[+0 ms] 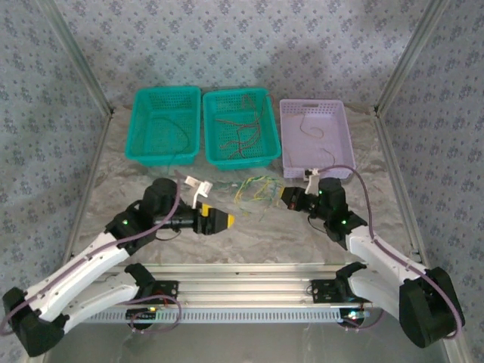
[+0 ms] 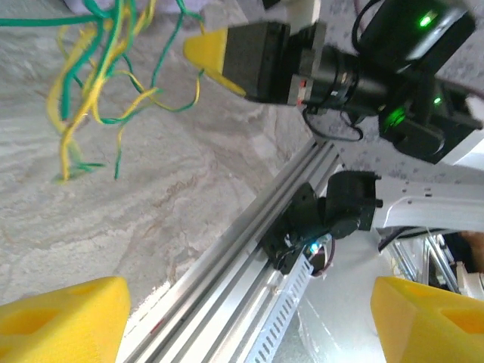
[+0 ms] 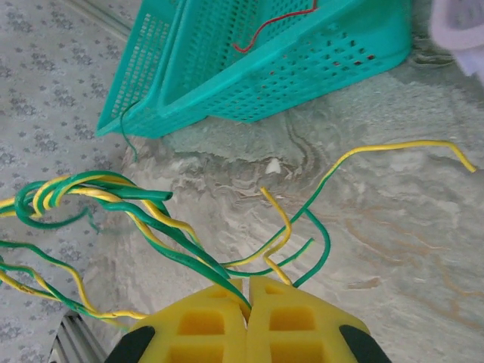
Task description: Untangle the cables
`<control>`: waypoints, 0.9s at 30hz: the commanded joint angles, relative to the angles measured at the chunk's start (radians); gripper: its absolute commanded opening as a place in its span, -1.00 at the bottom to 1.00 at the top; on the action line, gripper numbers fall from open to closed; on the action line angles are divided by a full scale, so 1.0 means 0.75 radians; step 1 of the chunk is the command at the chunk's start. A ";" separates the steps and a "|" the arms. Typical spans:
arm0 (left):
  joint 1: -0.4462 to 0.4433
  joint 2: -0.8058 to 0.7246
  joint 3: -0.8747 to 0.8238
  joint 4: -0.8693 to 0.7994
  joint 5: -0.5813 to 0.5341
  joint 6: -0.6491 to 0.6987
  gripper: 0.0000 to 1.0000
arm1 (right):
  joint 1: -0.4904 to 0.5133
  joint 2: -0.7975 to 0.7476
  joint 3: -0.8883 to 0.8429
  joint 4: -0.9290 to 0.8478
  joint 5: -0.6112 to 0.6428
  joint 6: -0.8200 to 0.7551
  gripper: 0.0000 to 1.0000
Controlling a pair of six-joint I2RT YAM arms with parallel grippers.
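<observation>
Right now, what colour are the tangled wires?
Green and yellow wires, clearest in the right wrist view.

Thin green and yellow cables hang loosely tangled together from the right gripper

Grey-veined, marble-patterned tabletop, enclosed on three sides by pale blue-grey walls with a repeating floral motif. Slanted aluminium frame posts rise at the rear corners; a slotted aluminium rail edges the near side. Illumination soft and even.
</observation>
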 commanded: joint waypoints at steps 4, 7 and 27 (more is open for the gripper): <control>-0.078 0.109 -0.016 0.055 -0.150 0.006 0.68 | 0.068 -0.057 0.096 -0.012 0.066 0.011 -1.00; -0.080 0.121 -0.025 -0.004 -0.242 0.033 0.68 | 0.070 -0.073 0.110 -0.031 0.052 0.010 -1.00; -0.078 0.223 -0.070 0.230 -0.510 -0.015 0.61 | 0.178 -0.058 0.136 0.043 -0.073 0.053 -1.00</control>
